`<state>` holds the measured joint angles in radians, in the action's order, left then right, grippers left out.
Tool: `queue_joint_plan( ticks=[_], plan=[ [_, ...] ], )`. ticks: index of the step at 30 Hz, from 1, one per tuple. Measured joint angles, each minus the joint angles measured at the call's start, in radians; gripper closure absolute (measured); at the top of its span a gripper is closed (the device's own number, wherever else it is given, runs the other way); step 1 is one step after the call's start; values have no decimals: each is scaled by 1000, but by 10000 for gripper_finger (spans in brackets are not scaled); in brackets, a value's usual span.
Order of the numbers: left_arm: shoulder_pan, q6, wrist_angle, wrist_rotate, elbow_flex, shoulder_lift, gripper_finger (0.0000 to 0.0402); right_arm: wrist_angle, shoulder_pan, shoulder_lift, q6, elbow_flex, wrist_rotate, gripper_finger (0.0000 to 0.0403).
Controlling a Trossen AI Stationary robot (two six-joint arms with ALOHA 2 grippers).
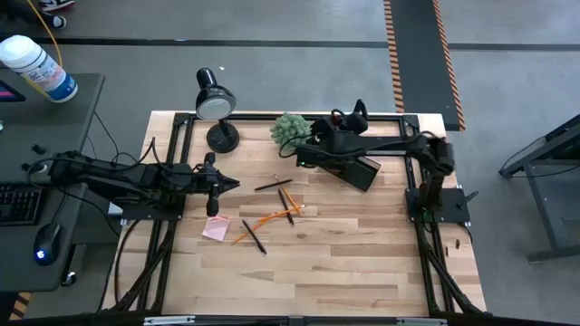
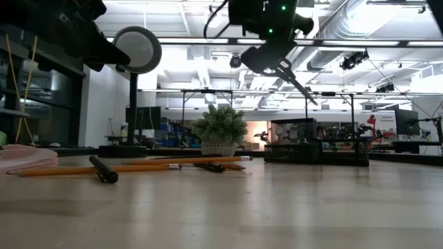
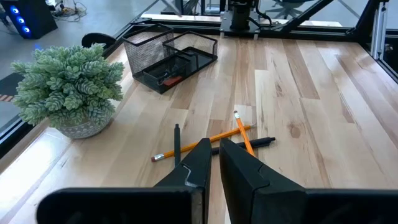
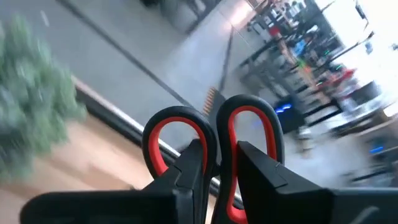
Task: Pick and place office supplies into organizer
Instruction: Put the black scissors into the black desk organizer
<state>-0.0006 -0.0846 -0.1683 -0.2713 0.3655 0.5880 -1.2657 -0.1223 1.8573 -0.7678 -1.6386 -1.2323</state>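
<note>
Red-handled scissors with black-rimmed loops [image 4: 214, 140] sit clamped between the fingers of the right gripper [image 4: 217, 171], held in the air at the table's far side, above the black wire-mesh desk organizer [image 1: 355, 168] and just beside the green fuzzy plant in its pale pot [image 1: 290, 129]; in the low view the blades [image 2: 299, 84] slant downward from the raised gripper, clear of the organizer [image 2: 315, 144] below; the left gripper [image 1: 224, 184] hovers over the light wooden table [image 1: 362, 254] on its left side, fingers drawn nearly together with nothing between them, pointing toward the loose supplies; orange pencils [image 1: 270, 217] and black pens [image 1: 254, 235] lie crossed near the table's middle; a pink square sticky-note pad [image 1: 216, 228] rests beside them, close under the left gripper; a black round-based desk lamp [image 1: 216, 101] stands at the far edge, left of the plant.
</note>
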Motion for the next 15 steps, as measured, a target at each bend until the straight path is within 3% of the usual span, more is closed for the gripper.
queue_joint_plan(
  ticks=[8, 15],
  plan=[
    [0, -3, 2, -2, 0, 0, 378, 481, -24, -225, 220, 319, -66, 338],
    [0, -3, 11, -2, 0, 0, 378, 827, -64, -380, 359, 559, -7, 338]
  ],
)
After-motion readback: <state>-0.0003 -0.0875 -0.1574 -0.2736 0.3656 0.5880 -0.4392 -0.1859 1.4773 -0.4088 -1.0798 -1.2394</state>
